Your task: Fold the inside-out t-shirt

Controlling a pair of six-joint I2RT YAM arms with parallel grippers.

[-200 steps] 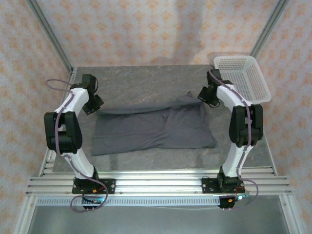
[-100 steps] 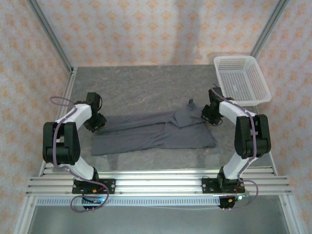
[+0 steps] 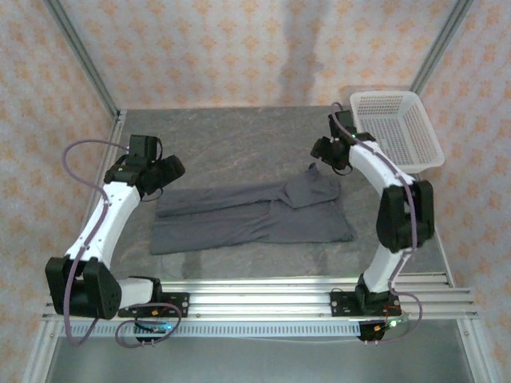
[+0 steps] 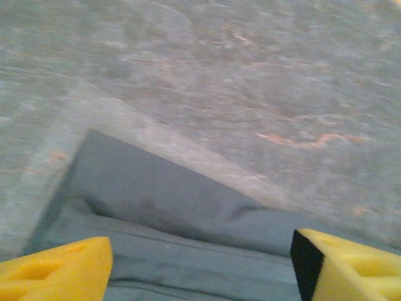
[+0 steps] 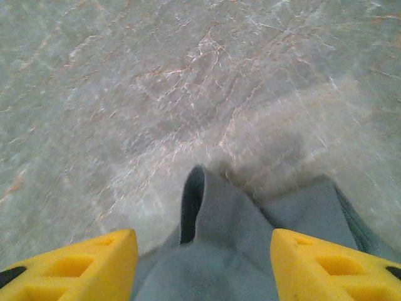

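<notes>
Both arms are out over the grey counter now, and the inside-out t-shirt lies across the middle of it as a long, low band running left to right, doubled over on itself. It's mostly flat, but the far right corner is bunched up into a soft hump.

The left hand hangs by the shirt's far left corner. From its own wrist camera the two yellow fingers stand wide apart, with nothing pinched between them. Below lie the flat cloth corner, a seam running across it, and bare counter beyond the edge.

Over on the other side, the right hand sits just past the bunched corner, between the shirt and the white mesh basket. Its yellow fingers are spread too, nothing gripped. Between them a ridge of grey cloth pokes up toward the lens, with a dark slit of an opening down its left side and marbled counter behind it. Whether those fingers brush the cloth, I can't say from here.

The basket sits at the far right corner of the counter, well clear of the shirt.
</notes>
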